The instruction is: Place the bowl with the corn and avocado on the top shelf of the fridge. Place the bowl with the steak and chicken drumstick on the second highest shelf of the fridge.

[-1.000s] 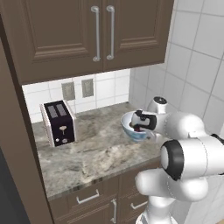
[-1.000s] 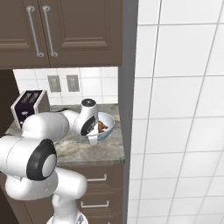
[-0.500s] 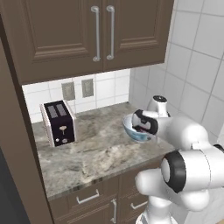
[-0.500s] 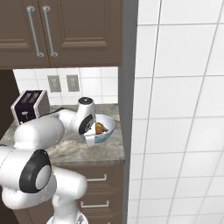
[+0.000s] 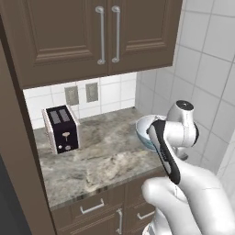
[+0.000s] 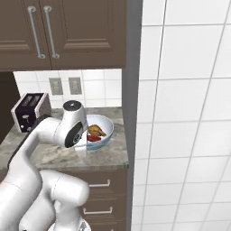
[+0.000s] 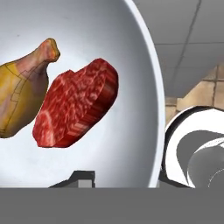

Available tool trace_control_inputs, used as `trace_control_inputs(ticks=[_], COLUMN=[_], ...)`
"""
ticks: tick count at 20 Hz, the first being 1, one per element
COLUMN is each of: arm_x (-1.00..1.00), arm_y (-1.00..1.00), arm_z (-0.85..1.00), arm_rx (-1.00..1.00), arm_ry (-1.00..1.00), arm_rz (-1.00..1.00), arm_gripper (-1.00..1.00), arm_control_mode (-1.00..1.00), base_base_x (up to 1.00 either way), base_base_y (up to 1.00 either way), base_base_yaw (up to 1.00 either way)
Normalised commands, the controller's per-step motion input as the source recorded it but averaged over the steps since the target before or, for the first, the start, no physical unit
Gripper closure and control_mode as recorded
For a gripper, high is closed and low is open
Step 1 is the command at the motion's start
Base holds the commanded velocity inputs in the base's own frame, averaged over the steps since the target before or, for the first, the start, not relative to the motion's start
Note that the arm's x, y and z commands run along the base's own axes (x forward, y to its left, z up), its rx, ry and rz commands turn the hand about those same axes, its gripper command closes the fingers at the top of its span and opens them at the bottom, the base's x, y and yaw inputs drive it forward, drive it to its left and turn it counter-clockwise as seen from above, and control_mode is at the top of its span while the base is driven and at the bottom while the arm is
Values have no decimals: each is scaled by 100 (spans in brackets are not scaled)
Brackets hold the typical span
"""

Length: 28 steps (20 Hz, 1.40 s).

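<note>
The arm is bent over the bowl holding steak and drumstick, near the counter corner; claw state cannot be told.

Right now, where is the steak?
The steak lies inside the pale bowl at the counter's right end by the tiled wall, right beside the chicken drumstick.

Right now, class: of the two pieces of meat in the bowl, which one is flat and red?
The steak, a flat reddish slab marbled with white. The chicken drumstick beside it is golden-brown and rounded, tapering to a bone end.
</note>
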Motion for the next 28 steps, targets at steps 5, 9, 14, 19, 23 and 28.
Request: trace_control_inputs(ticks=[5,9,14,19,23,28], arm_x=[-97,-25,0,0,0,0], arm_y=[1,1,0,0,0,0], arm_z=[69,12,0,0,0,0], arm_rx=[0,0,0,0,0,0], arm_ry=[-13,-1,0,0,0,0], arm_rz=[-1,0,0,0,0,0], arm_gripper=[100,100,100,100,100,100], arm_control_mode=[-100,100,100,100,100,100], base_base_x=[0,-75,-100,-100,-100,-100], base_base_y=[0,0,0,26,62,80], base_base_yaw=[0,0,0,18,52,58])
